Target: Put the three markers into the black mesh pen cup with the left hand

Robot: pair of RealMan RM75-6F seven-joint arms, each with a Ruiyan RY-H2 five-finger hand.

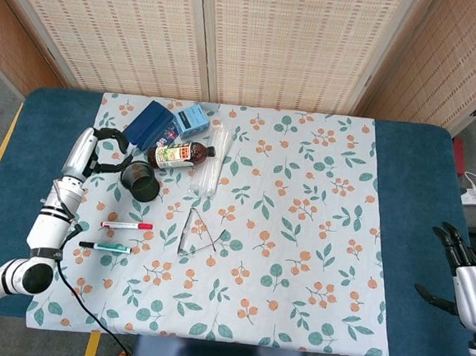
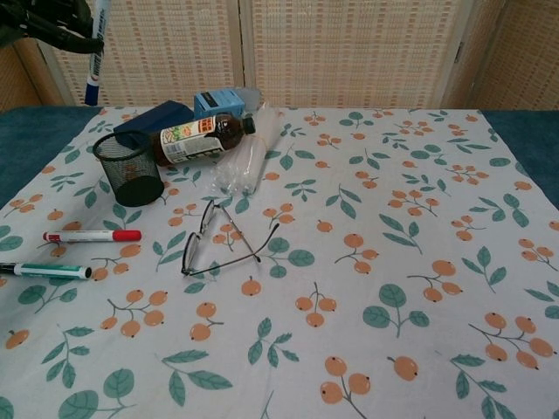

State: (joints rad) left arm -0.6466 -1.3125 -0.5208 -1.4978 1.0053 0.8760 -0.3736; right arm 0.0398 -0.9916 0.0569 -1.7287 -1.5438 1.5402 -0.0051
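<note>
Your left robot hand (image 2: 44, 22) was up in the air, above and a bit left of the cup (image 2: 128, 168). It held a blue marker (image 2: 94, 52) that hung almost straight down, blue cap at the bottom. The marker was not in the cup yet. From the head camera, your left robot hand (image 1: 100, 152) sat just left of the cup (image 1: 140, 180), with its fingers curled.

The cup stood upright on the flowered cloth (image 2: 349, 262) on the bench (image 1: 24, 169). A red marker (image 2: 92, 236) lay flat on the cloth in front of the cup. A green marker (image 2: 45, 271) lay flat just in front of the red one. They were close but not touching.

A brown bottle (image 2: 199, 138) lay on its side right behind the cup. A dark blue case (image 2: 150, 120) and a light blue box (image 2: 218, 100) sat behind the bottle. Glasses (image 2: 218, 240) lay to the right of the red marker.

Your right robot hand (image 1: 464, 274) rested far off at the right edge of the bench. It held nothing, and its fingers were spread apart.
</note>
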